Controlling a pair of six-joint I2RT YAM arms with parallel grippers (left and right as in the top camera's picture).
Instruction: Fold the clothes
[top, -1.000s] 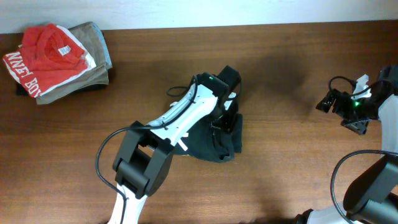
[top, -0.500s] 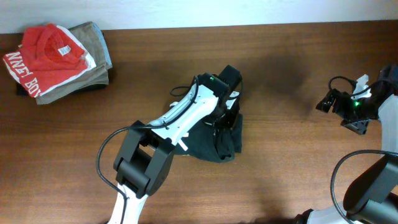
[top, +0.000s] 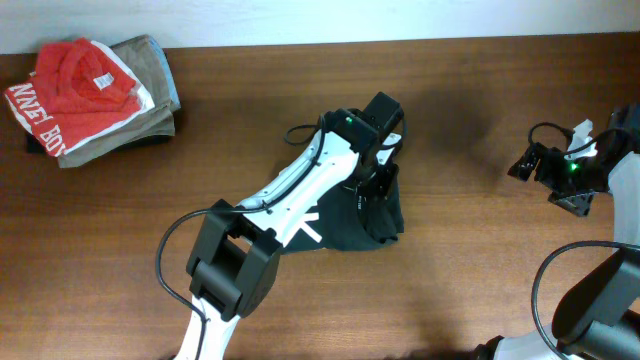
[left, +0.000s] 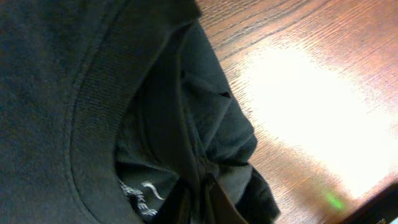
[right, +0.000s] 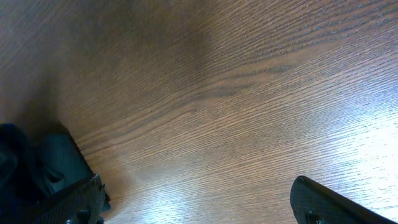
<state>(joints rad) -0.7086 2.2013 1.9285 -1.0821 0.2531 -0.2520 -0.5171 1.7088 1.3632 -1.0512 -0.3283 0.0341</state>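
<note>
Left end effector (top: 380, 180) clenched on shirt (top: 385, 222), dragged it rightward; fold under way. Right end effector (right: 199, 202) released, idle.

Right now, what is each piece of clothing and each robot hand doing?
dark T-shirt: bunched in a heap, not folded yet.
left hand: shut, pinching the dark T-shirt.
right hand: open, holding nothing.
red shirt: folded, lying on top of the khaki garment.
khaki garment: folded, under the red shirt.
</note>
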